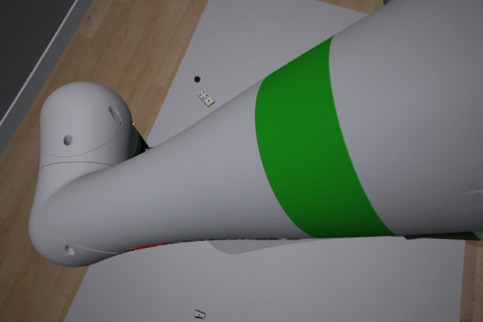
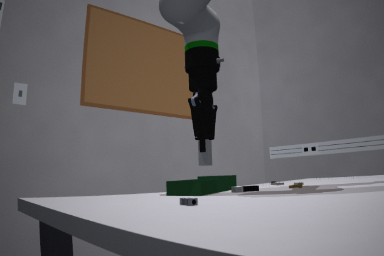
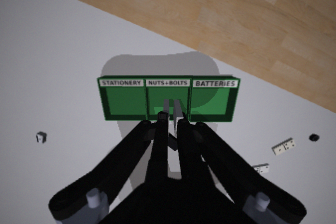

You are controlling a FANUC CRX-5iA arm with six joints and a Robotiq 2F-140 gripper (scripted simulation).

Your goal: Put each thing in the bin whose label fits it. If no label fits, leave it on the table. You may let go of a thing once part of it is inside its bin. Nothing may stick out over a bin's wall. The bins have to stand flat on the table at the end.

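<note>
The green bin (image 3: 103, 106) (image 2: 183, 188) stands flat on the table, with three compartments labelled STATIONERY, NUTS+BOLTS and BATTERIES. My gripper (image 3: 171, 107) (image 2: 205, 160) hangs above the NUTS+BOLTS compartment, clear of the bin. Its grey fingertips stand a narrow gap apart, with green showing between them and nothing held. The fingers partly hide that compartment's floor. A small metal sharpener-like block (image 3: 41, 137) (image 2: 188, 201) (image 1: 200, 314) lies beyond the STATIONERY end. A white domino (image 3: 283, 146) (image 1: 206, 98) and a black nut-like piece (image 3: 314, 137) (image 1: 197, 79) lie beyond the BATTERIES end.
A second domino-like tile (image 3: 261, 168) is partly behind a finger. A grey-and-black bar (image 2: 245, 189) lies beside the bin, with a brass-coloured piece (image 2: 296, 186) farther off. The arm (image 1: 162, 189) hides most of the bin area in the top view.
</note>
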